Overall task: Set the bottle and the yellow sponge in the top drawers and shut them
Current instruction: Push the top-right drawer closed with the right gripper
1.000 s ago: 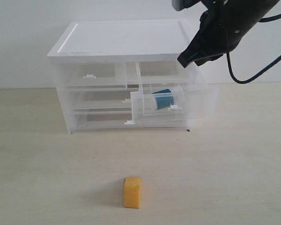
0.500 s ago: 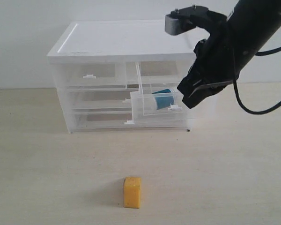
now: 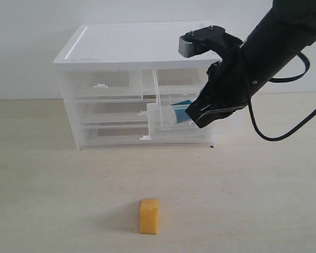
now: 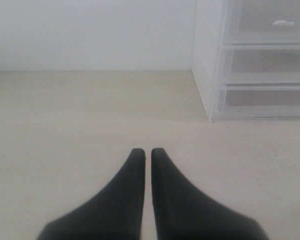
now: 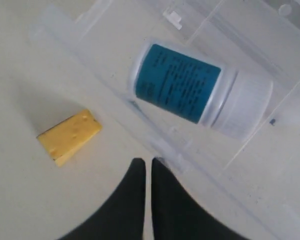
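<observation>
Right gripper, a black two-fingered claw on a black arm, has its jaws pressed together with nothing between them. It hangs at the front of the right top drawer, a half-width box of translucent clear plastic that stands pulled out from the white-topped clear plastic cabinet. In the right wrist view the fingertips sit over the drawer's front edge. Whether they actually touch the plastic is hard to tell from either view.

Inside that open drawer lies the small squat teal-blue bottle with its wide round white cap, tipped onto its side. From the exterior view only a patch of its blue body shows, just beside the gripper.

The left top drawer, of the same clear plastic with a small white tab handle, sits pushed in flush with the cabinet front. Below the pair are two full-width clear drawers, both pushed in.

The small orange-yellow rectangular foam sponge stands on the pale wooden table, well in front of the cabinet and well apart from the right gripper.

The left gripper, black as well, has its jaws closed on nothing. It hovers over bare table with the cabinet's corner ahead of it, and it lies outside the exterior view.
</observation>
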